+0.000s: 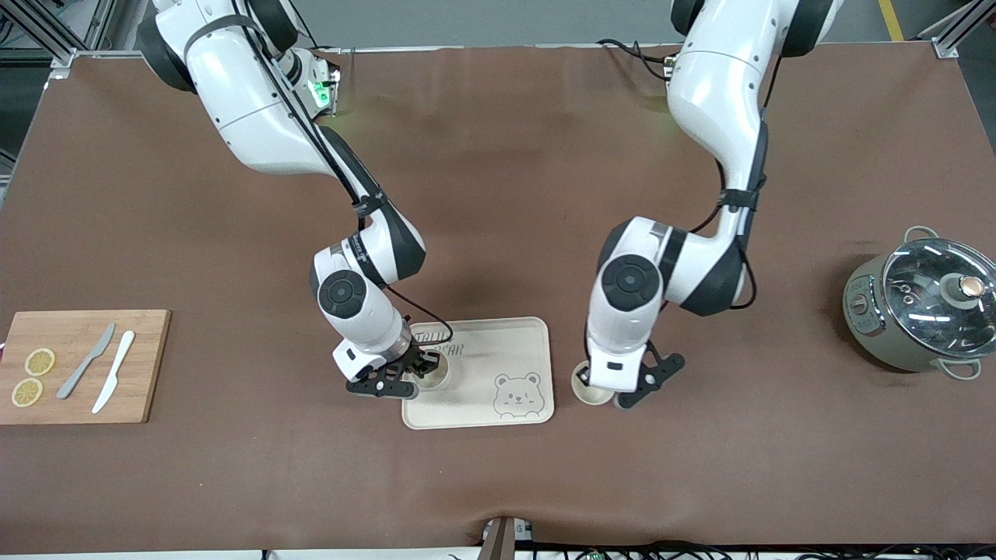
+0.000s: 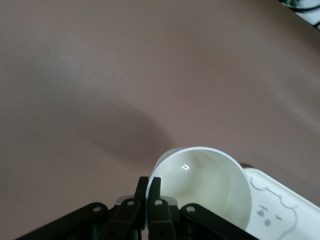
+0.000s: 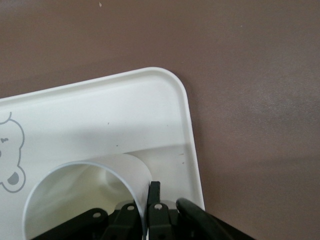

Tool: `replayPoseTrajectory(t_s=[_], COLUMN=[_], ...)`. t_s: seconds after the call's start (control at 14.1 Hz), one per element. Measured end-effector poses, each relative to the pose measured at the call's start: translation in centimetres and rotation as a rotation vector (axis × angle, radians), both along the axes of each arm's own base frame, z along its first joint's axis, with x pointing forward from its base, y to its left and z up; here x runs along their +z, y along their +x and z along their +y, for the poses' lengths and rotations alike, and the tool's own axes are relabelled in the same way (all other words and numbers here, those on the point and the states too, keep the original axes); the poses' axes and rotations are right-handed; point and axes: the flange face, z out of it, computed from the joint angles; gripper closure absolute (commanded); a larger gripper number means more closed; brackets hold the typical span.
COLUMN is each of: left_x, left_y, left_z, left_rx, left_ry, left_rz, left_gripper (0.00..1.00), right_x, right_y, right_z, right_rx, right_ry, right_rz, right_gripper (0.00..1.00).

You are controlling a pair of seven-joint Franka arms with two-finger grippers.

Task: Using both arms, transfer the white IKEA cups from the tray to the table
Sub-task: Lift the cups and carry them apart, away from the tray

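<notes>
2 white IKEA cups are in play, both upright with open mouths facing up. The first cup (image 1: 436,373) stands on the bear-printed tray (image 1: 498,350), in the corner toward the right arm's end of the table; the right gripper (image 1: 416,372) is down at it, its fingers (image 3: 154,200) pressed onto the cup's rim wall, 1 inside and 1 outside. The second cup (image 1: 585,386) is held up above the brown table (image 1: 498,482) just beside the tray's edge toward the left arm's end, and the left gripper (image 1: 622,389) pinches its rim the same way, fingers (image 2: 155,192) straddling the wall.

Well apart, toward the right arm's end, 1 wooden cutting board (image 1: 78,365) carries 2 lemon slices (image 1: 39,362) and 2 knives (image 1: 101,369). Toward the left arm's end stands 1 grey pot (image 1: 918,307) with a glass lid.
</notes>
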Motion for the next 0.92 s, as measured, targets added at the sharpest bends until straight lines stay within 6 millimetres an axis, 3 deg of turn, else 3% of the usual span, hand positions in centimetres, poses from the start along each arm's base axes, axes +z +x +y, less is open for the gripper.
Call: replayPoseTrajectory(t_s=[0.35, 0.57, 0.71, 0.92], left_x=[0.7, 0.1, -0.3, -0.7], left_y=[2.8, 3.7, 4.4, 5.4], left_z=[7.2, 10.7, 13.7, 18.9], left_rx=[-0.025, -0.051, -0.069, -0.095], left_ry=[0.021, 0.033, 0.042, 0.049], left_rz=[0.028, 0.049, 0.064, 0.083], left_gripper=[1.00, 1.00, 1.00, 1.00], right_x=[0.2, 2.0, 4.9, 12.0], right_y=[0.1, 0.7, 1.2, 1.7], right_z=[0.0, 0.1, -0.3, -2.1], right_rx=[0.000, 0.002, -0.001, 0.021], right_ry=[0.001, -0.014, -0.037, -0.060], right_rz=[-0.006, 0.019, 0.053, 0.069], right_gripper=[1.00, 1.00, 1.00, 1.00])
